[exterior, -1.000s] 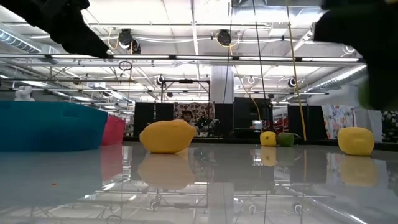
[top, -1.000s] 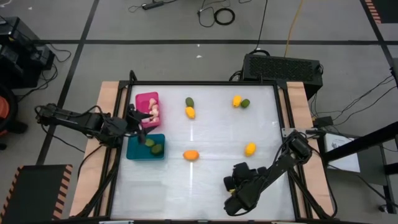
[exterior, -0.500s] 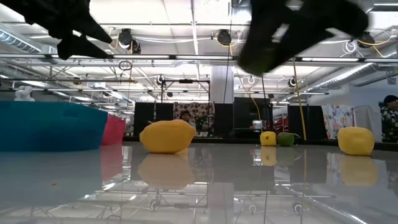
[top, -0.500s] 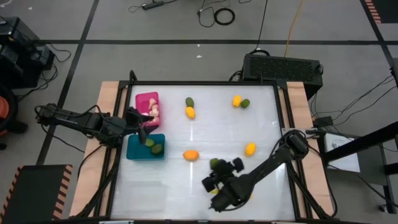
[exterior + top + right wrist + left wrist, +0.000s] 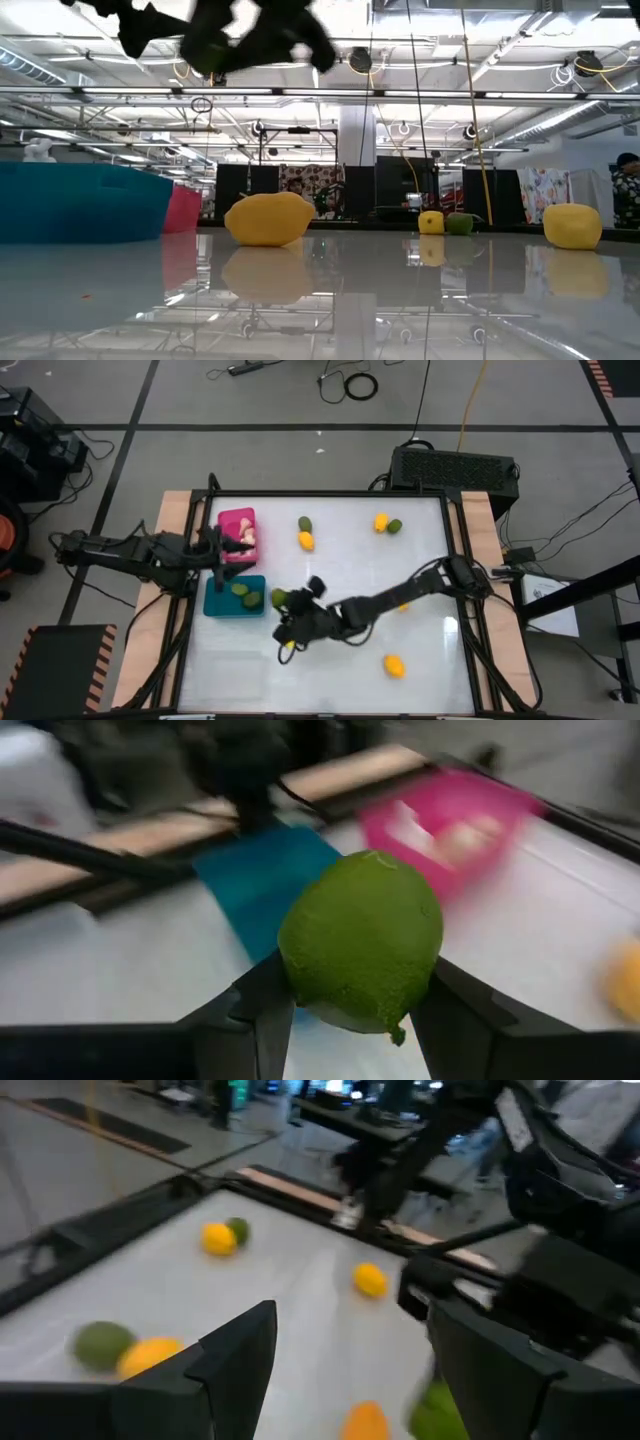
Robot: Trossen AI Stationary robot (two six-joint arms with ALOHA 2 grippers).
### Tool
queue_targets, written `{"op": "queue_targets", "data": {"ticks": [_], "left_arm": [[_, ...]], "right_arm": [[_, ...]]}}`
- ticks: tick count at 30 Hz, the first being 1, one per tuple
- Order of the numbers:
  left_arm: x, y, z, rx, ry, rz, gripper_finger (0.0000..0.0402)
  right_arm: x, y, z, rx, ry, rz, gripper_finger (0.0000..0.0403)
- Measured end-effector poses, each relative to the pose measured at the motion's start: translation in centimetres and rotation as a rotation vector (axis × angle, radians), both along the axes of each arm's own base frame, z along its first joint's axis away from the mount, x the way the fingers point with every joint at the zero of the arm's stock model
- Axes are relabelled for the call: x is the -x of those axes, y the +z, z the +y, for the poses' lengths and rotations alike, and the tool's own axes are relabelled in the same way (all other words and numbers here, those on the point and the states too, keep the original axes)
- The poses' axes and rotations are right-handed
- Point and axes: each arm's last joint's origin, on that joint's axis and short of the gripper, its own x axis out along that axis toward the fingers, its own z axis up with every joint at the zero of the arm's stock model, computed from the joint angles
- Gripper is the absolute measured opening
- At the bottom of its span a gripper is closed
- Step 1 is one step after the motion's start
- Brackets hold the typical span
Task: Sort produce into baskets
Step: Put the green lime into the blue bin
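High view, left to right: the left gripper (image 5: 215, 546) is rising at the worktop's left edge, jaws apart and empty, between the pink basket (image 5: 232, 520) of pale bulbs and the teal basket (image 5: 222, 605) holding two green ovals. Just right of the teal basket, the right gripper (image 5: 284, 603) has its jaws clamped on a green fruit (image 5: 362, 942). Yellow and green produce lies scattered further right. To do this well, carry the fruit fully over the teal rim, keeping clear of the nearby left arm, then lower before releasing so it cannot bounce out.
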Motion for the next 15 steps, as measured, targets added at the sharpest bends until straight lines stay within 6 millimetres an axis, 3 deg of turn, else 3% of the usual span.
{"op": "queue_targets", "data": {"ticks": [3, 8, 15], "left_arm": [[0.5, 1.2, 0.9, -0.034, 0.053, 0.033, 0.0265], [0.9, 2.4, 1.6, -0.067, 0.1, 0.021, 0.0265], [0.9, 3.0, 1.7, -0.066, 0.118, -0.031, 0.0265]], "right_arm": [[-1.8, -0.4, -1.6, 0.001, 0.082, -0.067, 0.0166], [-4.3, -3.4, -3.7, -0.024, 0.158, -0.132, 0.0166], [-5.8, -5.5, -5.1, 0.033, 0.247, -0.201, 0.0166]]}}
